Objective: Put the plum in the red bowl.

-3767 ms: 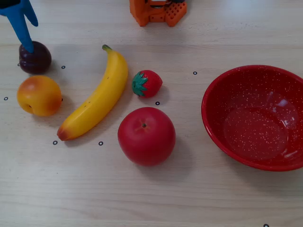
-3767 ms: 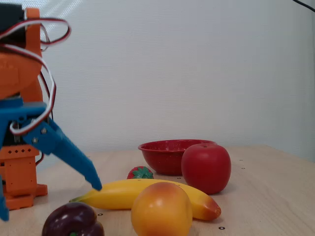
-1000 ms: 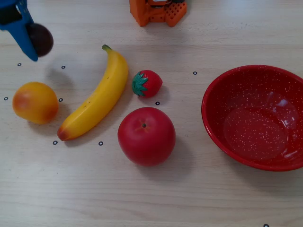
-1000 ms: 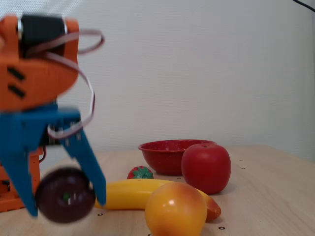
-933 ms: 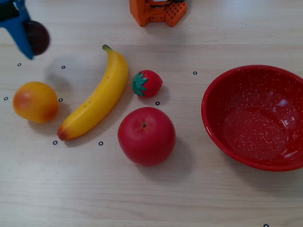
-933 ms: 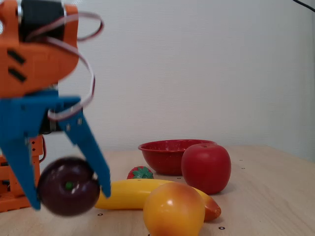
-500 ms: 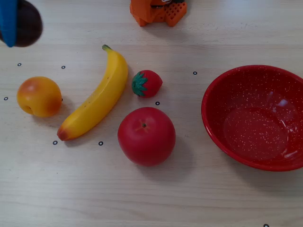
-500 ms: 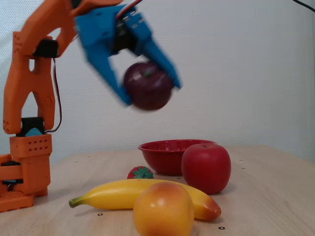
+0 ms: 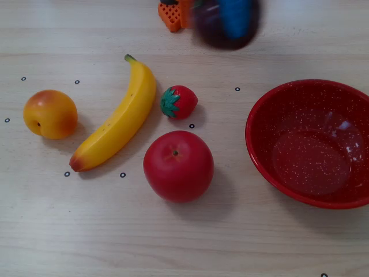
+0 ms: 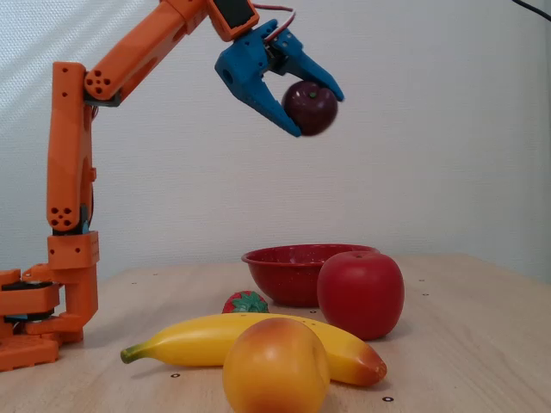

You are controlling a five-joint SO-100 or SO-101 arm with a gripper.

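High in the upper middle of the side-on fixed view, the blue gripper (image 10: pixel 312 105) is carrying the plum (image 10: pixel 310 107), its jaws closed around the dark fruit and holding it well clear of the table (image 10: pixel 448 344). Half a second earlier the fruit was hanging further left in that view and showing at the far upper left corner of the top-down fixed view; now it is appearing as a blurred dark shape at the top centre there, the plum (image 9: pixel 214 29) partly masked by the blue of the gripper (image 9: pixel 233 17), so the arm is sweeping across toward the right side of that frame. The red bowl (image 9: pixel 259 150) is sitting empty at the right edge, below and to the right of the carried fruit. The peach (image 9: pixel 50 113), banana (image 9: pixel 118 118), strawberry (image 9: pixel 180 102) and apple (image 9: pixel 178 165) are lying on the table, though the peach is sitting slightly closer to the banana than a moment ago. Judging by this, the pick-up is done and the carry is roughly halfway; travelling on over the bowl and releasing remain.
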